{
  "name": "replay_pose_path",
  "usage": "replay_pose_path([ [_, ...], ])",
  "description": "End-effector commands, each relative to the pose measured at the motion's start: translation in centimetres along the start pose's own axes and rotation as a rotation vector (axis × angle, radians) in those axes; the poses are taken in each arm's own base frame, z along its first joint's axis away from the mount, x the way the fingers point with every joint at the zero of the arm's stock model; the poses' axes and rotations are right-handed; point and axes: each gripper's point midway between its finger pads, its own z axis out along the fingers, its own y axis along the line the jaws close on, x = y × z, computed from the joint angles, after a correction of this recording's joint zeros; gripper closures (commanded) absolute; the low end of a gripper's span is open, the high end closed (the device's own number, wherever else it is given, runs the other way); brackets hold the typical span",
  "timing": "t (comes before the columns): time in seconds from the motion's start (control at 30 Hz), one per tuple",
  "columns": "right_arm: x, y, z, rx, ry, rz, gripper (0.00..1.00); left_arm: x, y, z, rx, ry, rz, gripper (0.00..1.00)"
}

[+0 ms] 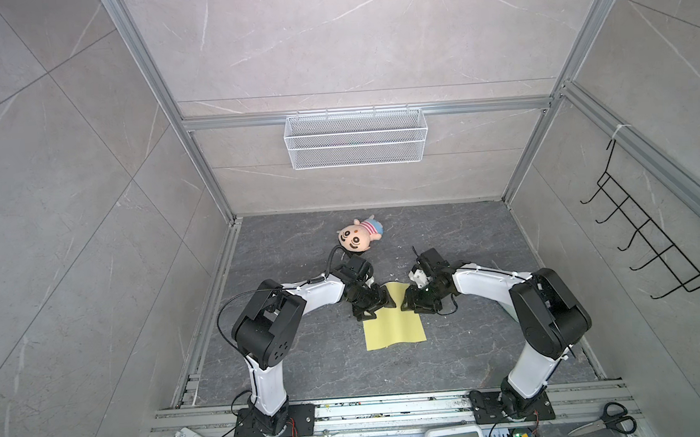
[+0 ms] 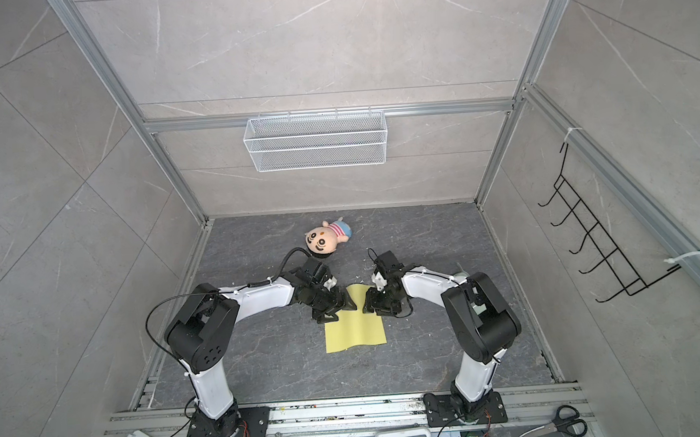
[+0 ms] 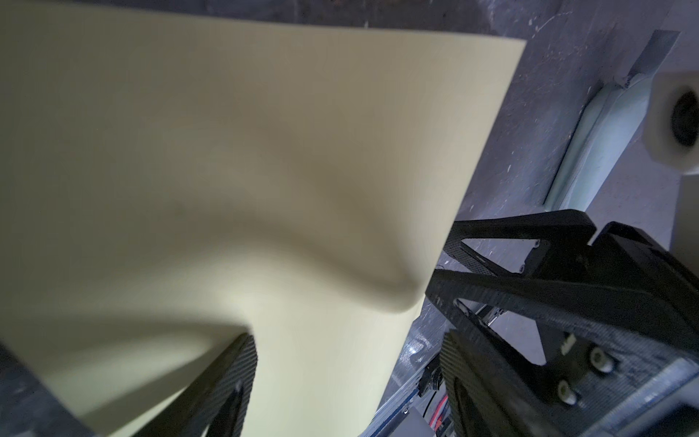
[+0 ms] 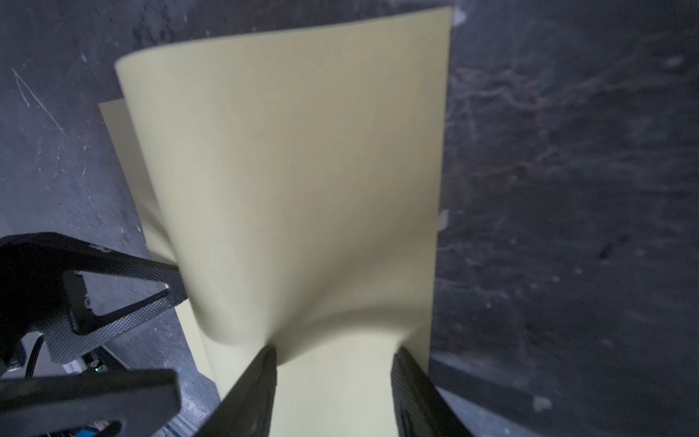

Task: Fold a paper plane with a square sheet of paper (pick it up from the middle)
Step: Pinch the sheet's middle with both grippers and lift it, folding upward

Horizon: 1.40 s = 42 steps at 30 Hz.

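Fingers first: in both top views my left gripper point(image 1: 379, 309) and right gripper point(image 1: 405, 302) sit nose to nose over the far half of the square sheet of paper point(image 1: 394, 329), which lies on the table point(image 1: 306, 355) on the near side of the plush doll point(image 1: 358, 237), its near edge rippled. Left wrist view: fingers point(image 3: 238, 374) spread wide, astride the bowed sheet. Right wrist view: fingers point(image 4: 261, 378) half apart, paper humping between them; a real pinch, I cannot tell.
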Motion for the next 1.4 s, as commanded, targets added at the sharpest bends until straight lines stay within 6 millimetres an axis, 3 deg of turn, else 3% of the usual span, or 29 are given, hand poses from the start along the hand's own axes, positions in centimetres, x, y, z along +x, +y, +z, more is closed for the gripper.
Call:
replay_pose_path([
  [0.0,1.5,-1.3,1.7,0.023,0.072,0.005,0.48,0.4,0.9,0.6,-0.01,0.001,0.029,0.19],
  [0.47,2.0,1.4,2.7,-0.045,0.098,-0.055,0.51,-0.6,0.6,-0.4,0.023,-0.066,0.023,0.25],
  [0.6,2.0,2.1,3.0,-0.061,0.096,-0.055,0.51,-0.9,0.2,-1.1,0.037,-0.096,0.036,0.31],
  [0.77,1.6,2.4,2.7,-0.078,0.057,-0.041,0.51,-1.4,-0.5,-1.8,0.067,-0.135,0.064,0.46],
  [0.9,0.1,2.9,1.1,-0.085,-0.049,-0.044,0.5,-1.7,-1.8,-2.8,0.13,-0.167,0.109,0.61],
  [1.03,-2.3,3.5,-2.5,-0.145,-0.211,-0.028,0.48,-2.2,-3.5,-4.3,0.246,-0.196,0.15,0.68],
  [1.2,-4.4,4.2,-7.2,-0.194,-0.384,-0.049,0.43,-2.8,-6.2,-6.9,0.401,-0.229,0.217,0.7],
  [1.37,-5.0,5.2,-8.2,-0.245,-0.377,-0.099,0.39,-3.6,-7.1,-8.6,0.502,-0.253,0.231,0.7],
])
